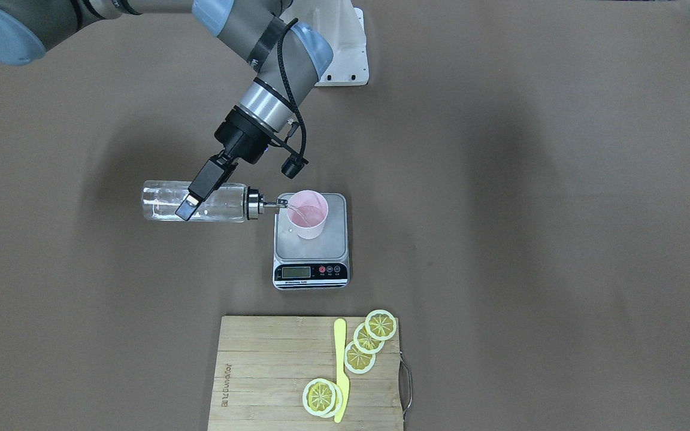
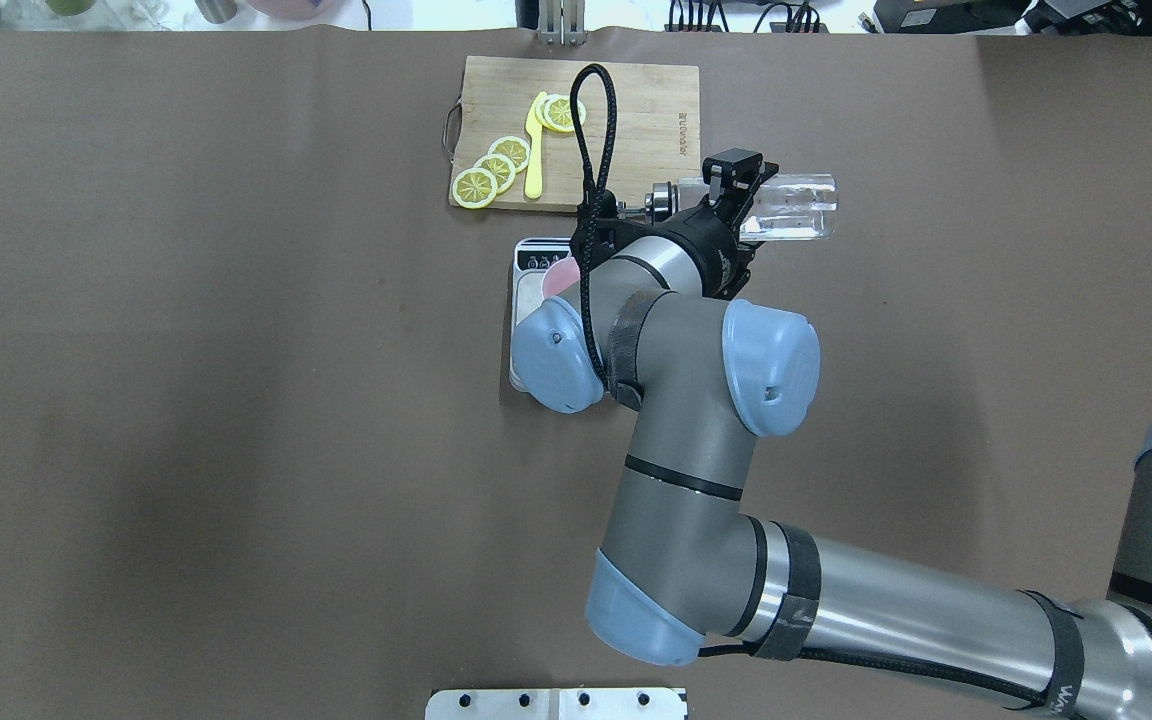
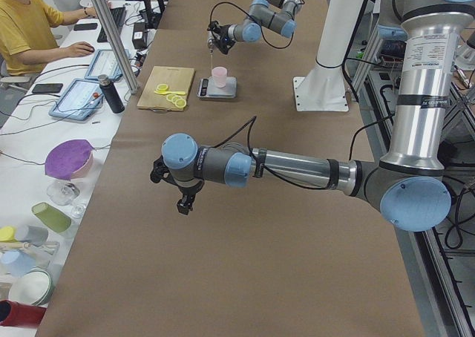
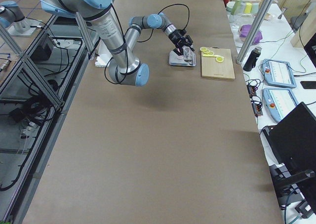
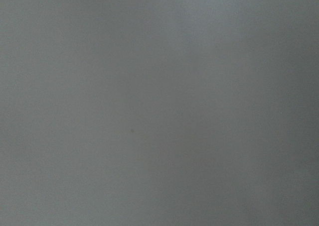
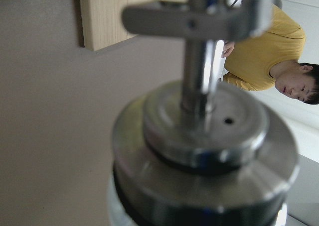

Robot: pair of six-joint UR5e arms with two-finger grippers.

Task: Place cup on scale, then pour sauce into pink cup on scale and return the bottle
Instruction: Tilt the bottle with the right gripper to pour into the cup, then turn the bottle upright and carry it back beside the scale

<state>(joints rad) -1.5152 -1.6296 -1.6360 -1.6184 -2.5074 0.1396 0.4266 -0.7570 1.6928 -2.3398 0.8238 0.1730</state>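
Sauce (image 1: 300, 211) runs in a thin clear stream from the spout (image 1: 275, 204) of the bottle (image 1: 219, 203) into the cup (image 1: 309, 215). The cup stands upright on the steel platform of the scale (image 1: 311, 251), on the half nearer the robot. The scale's display faces the bamboo cutting board (image 1: 273, 371).

The right arm comes in from the robot's right with its elbow bent. Its forearm passes over the scale, so in the overhead view it hides most of the platform and cup. The wrist angles down and outward, bringing the right claw (image 1: 188, 206) onto the bottle from the robot's side. The claw is clamped across the glass body at about mid-length, one black finger (image 1: 204, 179) lying over the top. The bottle lies about level above the counter (image 1: 530, 239), base pointing away from the scale, metal cap (image 6: 204, 151) toward it, and the spout tip is just over the cup's rim. The right wrist view is filled by that cap and spout, blurred, with a corner of the board and a person in a yellow shirt (image 6: 264, 52) behind.

The left arm stretches low and level over bare counter, well apart from the scale. The left claw (image 3: 159, 174) shows only in the side view, so I cannot tell how its jaws stand.

Lemon slices (image 1: 380, 324) and a yellow knife (image 1: 340, 365) lie on the board.
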